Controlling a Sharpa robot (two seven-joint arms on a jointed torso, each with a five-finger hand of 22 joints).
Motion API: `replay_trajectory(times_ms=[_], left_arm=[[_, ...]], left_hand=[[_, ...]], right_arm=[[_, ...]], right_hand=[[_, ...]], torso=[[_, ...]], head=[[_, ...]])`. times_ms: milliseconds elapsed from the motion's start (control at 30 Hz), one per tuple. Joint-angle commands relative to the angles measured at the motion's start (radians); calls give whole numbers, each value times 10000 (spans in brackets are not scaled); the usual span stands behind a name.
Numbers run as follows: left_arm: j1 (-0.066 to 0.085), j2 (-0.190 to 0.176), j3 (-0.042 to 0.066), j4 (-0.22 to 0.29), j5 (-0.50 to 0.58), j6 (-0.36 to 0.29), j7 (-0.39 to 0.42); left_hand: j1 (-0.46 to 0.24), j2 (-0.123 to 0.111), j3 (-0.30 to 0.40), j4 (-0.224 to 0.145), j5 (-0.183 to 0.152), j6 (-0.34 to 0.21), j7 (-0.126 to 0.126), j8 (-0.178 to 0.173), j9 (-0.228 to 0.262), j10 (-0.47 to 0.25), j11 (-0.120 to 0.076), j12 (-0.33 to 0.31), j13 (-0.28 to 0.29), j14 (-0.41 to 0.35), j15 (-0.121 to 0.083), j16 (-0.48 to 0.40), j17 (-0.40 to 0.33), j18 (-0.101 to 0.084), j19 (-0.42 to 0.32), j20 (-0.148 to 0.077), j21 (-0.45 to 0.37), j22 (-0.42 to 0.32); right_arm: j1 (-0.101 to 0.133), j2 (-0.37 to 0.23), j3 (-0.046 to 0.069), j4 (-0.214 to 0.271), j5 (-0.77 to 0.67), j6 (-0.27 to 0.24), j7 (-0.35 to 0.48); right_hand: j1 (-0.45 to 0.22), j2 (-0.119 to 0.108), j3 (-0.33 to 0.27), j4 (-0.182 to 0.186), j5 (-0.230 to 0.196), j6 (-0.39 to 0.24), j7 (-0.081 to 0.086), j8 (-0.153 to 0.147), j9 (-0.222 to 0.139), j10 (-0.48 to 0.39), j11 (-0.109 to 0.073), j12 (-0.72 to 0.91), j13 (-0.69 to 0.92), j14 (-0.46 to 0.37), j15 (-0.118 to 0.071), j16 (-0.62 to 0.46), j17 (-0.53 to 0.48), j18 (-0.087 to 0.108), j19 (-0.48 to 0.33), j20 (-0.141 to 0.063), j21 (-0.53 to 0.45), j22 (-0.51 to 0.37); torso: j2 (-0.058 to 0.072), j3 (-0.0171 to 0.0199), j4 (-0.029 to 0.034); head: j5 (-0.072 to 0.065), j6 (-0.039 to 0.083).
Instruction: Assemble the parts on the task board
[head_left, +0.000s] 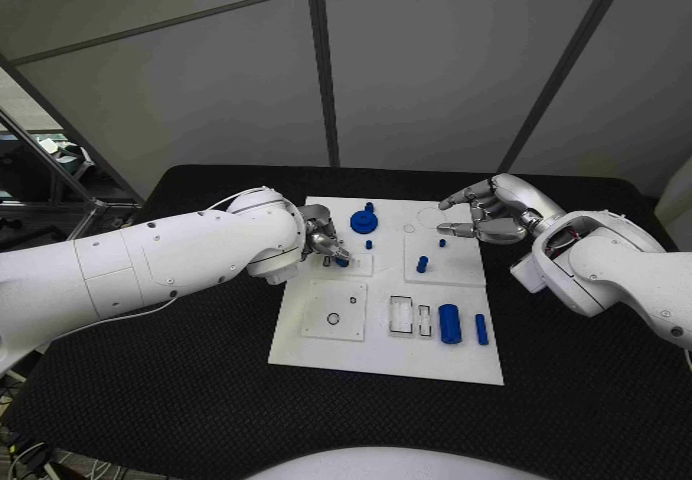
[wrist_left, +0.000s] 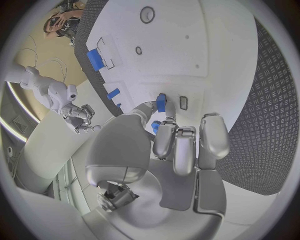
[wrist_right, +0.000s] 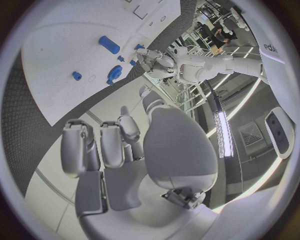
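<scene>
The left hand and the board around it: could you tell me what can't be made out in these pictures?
- Head view: the left hand covers most of the small blue piece at its fingertips.
- Left wrist view: the fingers hide that piece's lower end, so its seating on the white board is unclear.
- Right hand: contents indiscernible.

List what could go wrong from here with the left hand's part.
1. The left hand pinches a small blue part only at its fingertips, so it may slip or tilt before seating.
2. Other blue pegs stand close by on the task board; the hand could knock one.
3. The right hand hovers over the board's far edge and might crowd the work.
</scene>
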Motion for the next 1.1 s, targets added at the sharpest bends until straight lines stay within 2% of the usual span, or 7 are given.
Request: replay_trajectory(times_ms=[33,300,700,867,1100], left_arm=[[8,-6,4,0,-256,160,-116],[8,33,4,-32,-290,246,-131],[10,162,-3,-137,-295,787,-188],[18,245,-119,-227,-295,931,-236],[24,405,-179,-415,-295,988,-253]], left_hand=[[-93,3,1692,-1641,55,296,-226,25,20,141,-18,34,1553,993,-73,63,2360,-113,42,-2,52,17],[-93,3,1692,-1641,55,296,-226,25,20,141,-18,34,1553,993,-73,63,2360,-113,42,-2,52,17],[-203,-54,1716,-1642,84,321,-229,16,66,158,-17,60,1568,1006,-72,99,2403,-116,48,-2,54,32],[-343,-62,1737,-1611,-183,359,-261,-1,140,186,-36,103,1595,1016,-80,127,2437,-114,43,-7,43,38],[-474,-25,1732,-1538,-339,403,-281,-5,214,214,-48,155,1624,1024,-89,151,2466,-119,58,-14,49,69]], right_arm=[[21,13,8,7,14,51,86],[21,13,8,8,14,52,89],[21,21,8,10,14,63,86],[21,33,8,1,14,69,84],[21,40,8,3,14,72,81]], right_hand=[[27,-2,0,40,61,98,-2,-40,12,-50,-39,-37,-11,270,-77,-30,-12,52,-45,-28,-42,572],[27,-2,0,40,61,98,-2,-40,12,-50,-39,-37,-11,270,-77,-30,-12,52,-45,-28,-42,572],[30,-7,-2,37,61,97,-2,-43,16,-46,-41,-34,-10,272,-78,-30,-8,50,-38,-30,-37,581],[30,-7,-2,37,61,97,-2,-43,16,-46,-41,-34,-10,272,-78,-30,-8,50,-38,-30,-37,581],[30,-7,-2,37,61,97,-2,-43,16,-46,-41,-34,-10,272,-78,-30,-8,50,-38,-30,-37,581]], torso=[[-9,5,2],[-1,8,-7],[0,4,4],[-6,8,-6],[-1,9,-8]], head=[[1,0],[17,-18],[-5,-71],[3,-85],[-4,-92]])
